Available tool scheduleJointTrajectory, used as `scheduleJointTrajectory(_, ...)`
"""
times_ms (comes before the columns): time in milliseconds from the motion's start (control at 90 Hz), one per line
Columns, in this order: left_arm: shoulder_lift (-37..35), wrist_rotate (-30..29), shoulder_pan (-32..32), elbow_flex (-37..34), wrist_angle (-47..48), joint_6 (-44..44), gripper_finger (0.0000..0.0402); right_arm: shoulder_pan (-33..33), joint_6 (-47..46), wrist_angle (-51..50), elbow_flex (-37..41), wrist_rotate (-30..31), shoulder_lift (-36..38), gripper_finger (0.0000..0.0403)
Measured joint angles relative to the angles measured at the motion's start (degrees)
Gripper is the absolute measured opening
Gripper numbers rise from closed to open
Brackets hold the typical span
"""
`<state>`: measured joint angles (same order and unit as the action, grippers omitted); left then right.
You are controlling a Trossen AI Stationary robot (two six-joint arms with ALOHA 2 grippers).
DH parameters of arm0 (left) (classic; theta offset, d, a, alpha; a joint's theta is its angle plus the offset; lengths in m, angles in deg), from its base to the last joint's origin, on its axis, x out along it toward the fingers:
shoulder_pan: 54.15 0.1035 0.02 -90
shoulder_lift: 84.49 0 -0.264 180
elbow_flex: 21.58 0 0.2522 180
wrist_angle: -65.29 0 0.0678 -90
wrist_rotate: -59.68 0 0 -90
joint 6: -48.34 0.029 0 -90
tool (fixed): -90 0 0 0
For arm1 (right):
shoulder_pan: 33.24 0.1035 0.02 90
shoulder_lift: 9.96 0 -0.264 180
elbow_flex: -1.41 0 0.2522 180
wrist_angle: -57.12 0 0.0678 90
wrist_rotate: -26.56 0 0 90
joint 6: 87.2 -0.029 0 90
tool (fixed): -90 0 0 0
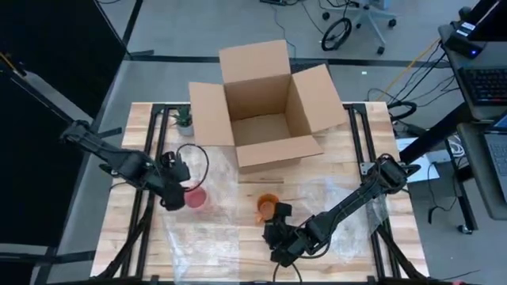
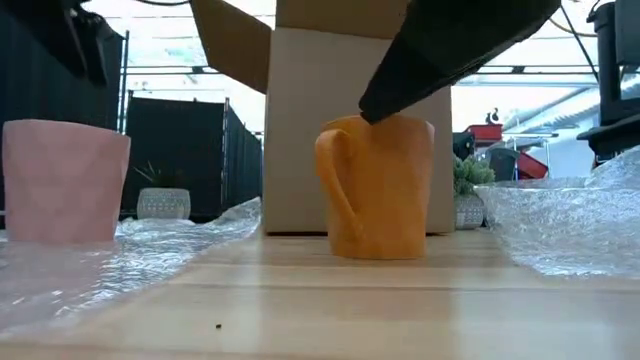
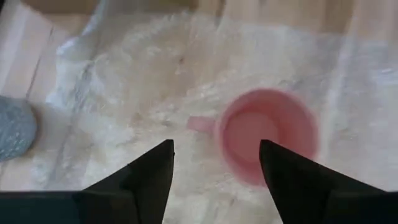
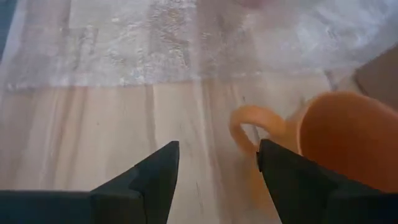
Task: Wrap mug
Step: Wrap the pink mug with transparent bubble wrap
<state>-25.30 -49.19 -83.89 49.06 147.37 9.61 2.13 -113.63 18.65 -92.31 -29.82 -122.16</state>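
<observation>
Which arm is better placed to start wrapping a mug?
Probably left: its open tool hangs over the pink mug, already on bubble wrap. The orange mug stands on bare wood.

No text, label, brand, number or sign can be read anywhere in these views. The box (image 1: 265,103) has plain brown flaps and walls, the orange mug (image 2: 378,186) and pink mug (image 2: 64,180) are unmarked, and the bubble wrap (image 1: 238,186) and tabletop (image 1: 131,214) carry no print.
</observation>
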Motion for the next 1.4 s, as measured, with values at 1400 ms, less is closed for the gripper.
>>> scheduleJointTrajectory(1400, 47.0, 6.38, -35.33, 11.7, -40.95, -19.4, 0.0224, 0.99, 17.8, 17.5, -0.04, -0.39, -1.88, 0.0205)
